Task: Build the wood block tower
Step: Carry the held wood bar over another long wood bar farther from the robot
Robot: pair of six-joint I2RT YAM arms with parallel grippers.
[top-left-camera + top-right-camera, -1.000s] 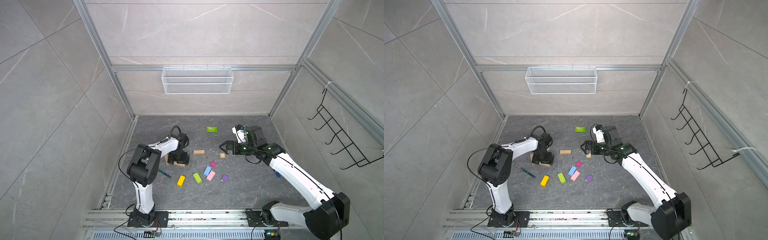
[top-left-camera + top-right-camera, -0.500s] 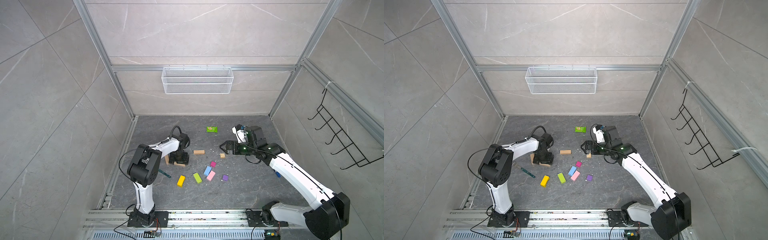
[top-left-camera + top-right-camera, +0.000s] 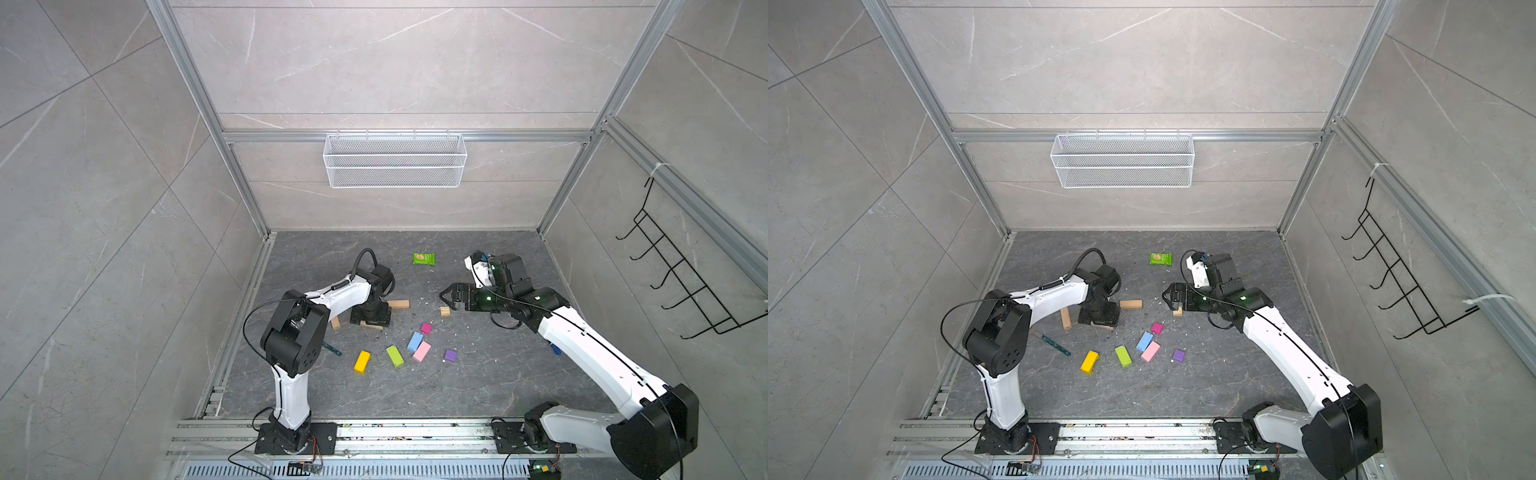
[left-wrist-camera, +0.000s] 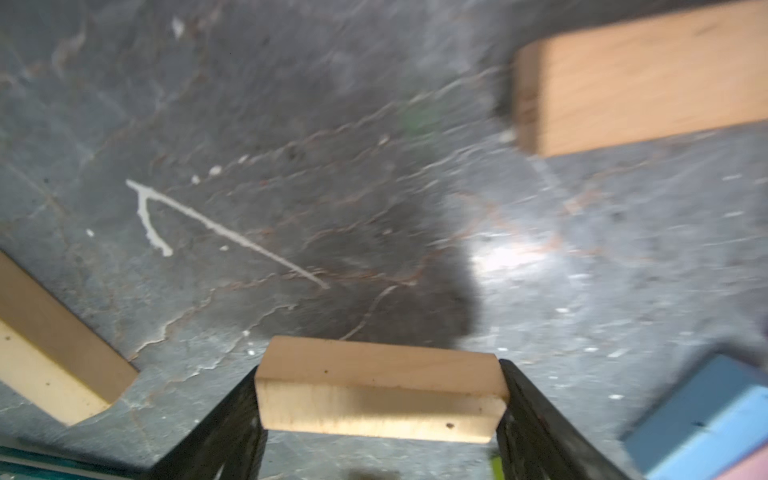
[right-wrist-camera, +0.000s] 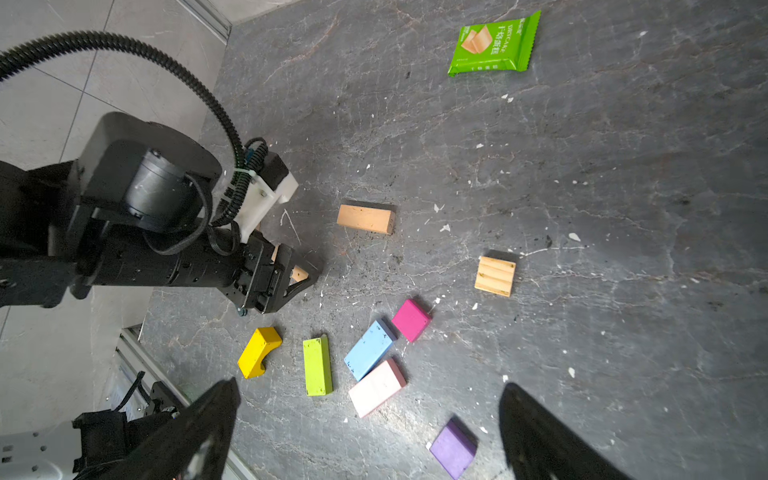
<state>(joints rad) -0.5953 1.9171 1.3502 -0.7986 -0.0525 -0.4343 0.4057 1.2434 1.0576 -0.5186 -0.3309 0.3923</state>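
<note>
Wood blocks lay singly on the grey floor [image 3: 478,382] between my arms in both top views. The yellow block [image 3: 362,361], lime block [image 3: 394,355], light blue block [image 3: 415,340], pink block [image 3: 422,351], magenta block [image 3: 426,328] and purple block [image 3: 450,355] formed a loose cluster. The small tan cube [image 3: 445,311] sat beside my right gripper [image 3: 448,297].

Left wrist view: my left gripper [image 4: 380,374] was clamped on the ends of a tan bar [image 4: 380,390], low over the floor. Whether the bar rested there, I could not tell. A second tan bar [image 4: 640,79] and a third tan bar [image 4: 50,357] lay apart from it.

Right wrist view: my right fingers [image 5: 208,424] stood wide apart, holding nothing, above the cluster.

Against the earlier top views, the bar in my left gripper had moved a little to the right; no other block had visibly changed place.
</note>
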